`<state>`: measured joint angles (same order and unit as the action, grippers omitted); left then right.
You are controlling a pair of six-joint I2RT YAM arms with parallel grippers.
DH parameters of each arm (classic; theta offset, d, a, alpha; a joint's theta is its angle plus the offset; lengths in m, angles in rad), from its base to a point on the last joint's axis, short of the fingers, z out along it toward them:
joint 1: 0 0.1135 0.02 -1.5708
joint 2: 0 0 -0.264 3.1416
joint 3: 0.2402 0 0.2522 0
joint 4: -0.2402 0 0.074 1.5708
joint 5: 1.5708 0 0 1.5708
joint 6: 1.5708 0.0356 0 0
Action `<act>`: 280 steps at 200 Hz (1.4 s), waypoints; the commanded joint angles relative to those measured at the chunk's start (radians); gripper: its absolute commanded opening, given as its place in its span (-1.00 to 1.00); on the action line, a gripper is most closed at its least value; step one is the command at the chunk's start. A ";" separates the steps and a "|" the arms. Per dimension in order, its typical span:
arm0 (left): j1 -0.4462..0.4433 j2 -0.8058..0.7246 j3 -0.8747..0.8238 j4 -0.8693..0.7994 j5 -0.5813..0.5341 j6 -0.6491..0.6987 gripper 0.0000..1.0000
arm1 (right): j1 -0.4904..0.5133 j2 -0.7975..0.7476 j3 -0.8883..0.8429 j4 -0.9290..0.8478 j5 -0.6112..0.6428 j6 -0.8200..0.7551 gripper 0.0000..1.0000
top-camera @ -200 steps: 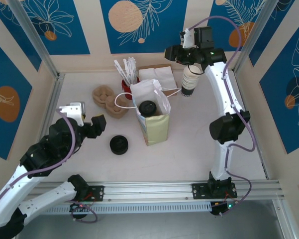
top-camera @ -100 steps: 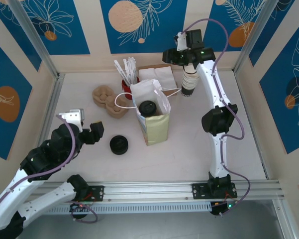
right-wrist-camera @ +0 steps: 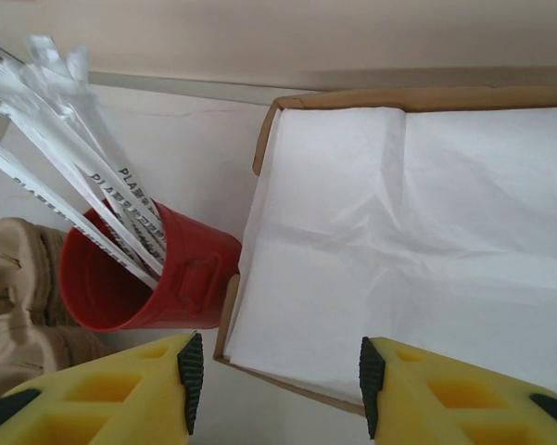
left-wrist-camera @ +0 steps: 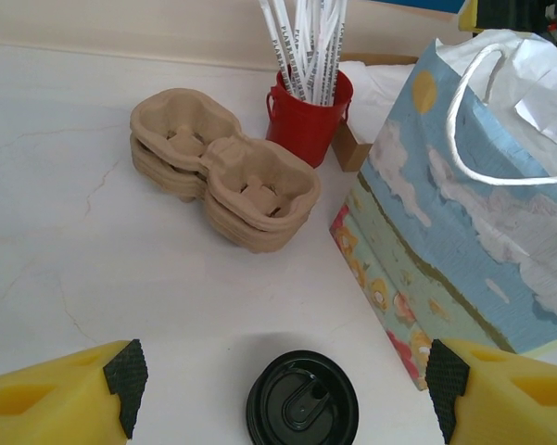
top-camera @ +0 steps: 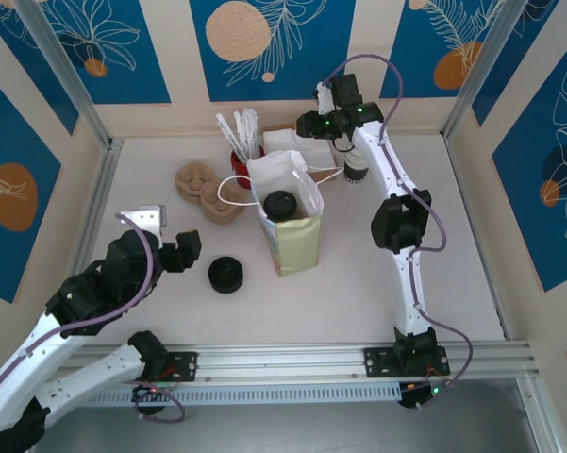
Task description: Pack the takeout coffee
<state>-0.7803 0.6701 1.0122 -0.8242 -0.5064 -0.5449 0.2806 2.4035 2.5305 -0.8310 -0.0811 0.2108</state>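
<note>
Right gripper (right-wrist-camera: pixel 278 378) hangs open and empty over the napkins (right-wrist-camera: pixel 398 232).
The takeout coffee (top-camera: pixel 281 203) sits down inside the paper bag (top-camera: pixel 297 245), so packing the cup looks done. It stands straight up: its long way runs up and down, and its round black lid faces the top of the bag. I think the step now is adding a napkin. Next, that gripper must drop onto the white sheets, pinch just the top one, and carry it to the bag's mouth without knocking the red pot (right-wrist-camera: pixel 158 278) just beside them. The left gripper (top-camera: pixel 183 249) is open too, holding nothing, near the loose black lid (left-wrist-camera: pixel 302 408).
</note>
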 commanded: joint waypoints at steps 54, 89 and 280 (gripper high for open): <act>-0.004 -0.007 0.007 -0.050 0.019 -0.061 0.61 | 0.027 0.117 -0.035 0.078 0.107 -0.083 0.06; -0.005 0.012 0.001 -0.043 0.023 -0.069 0.61 | 0.041 0.155 -0.033 0.119 0.163 -0.095 0.10; -0.004 0.081 -0.018 0.015 0.043 -0.104 0.62 | 0.053 0.356 0.101 0.193 0.332 -0.162 0.30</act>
<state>-0.7803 0.7471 1.0039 -0.8421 -0.4717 -0.6312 0.3267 2.7373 2.5977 -0.6426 0.2405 0.0692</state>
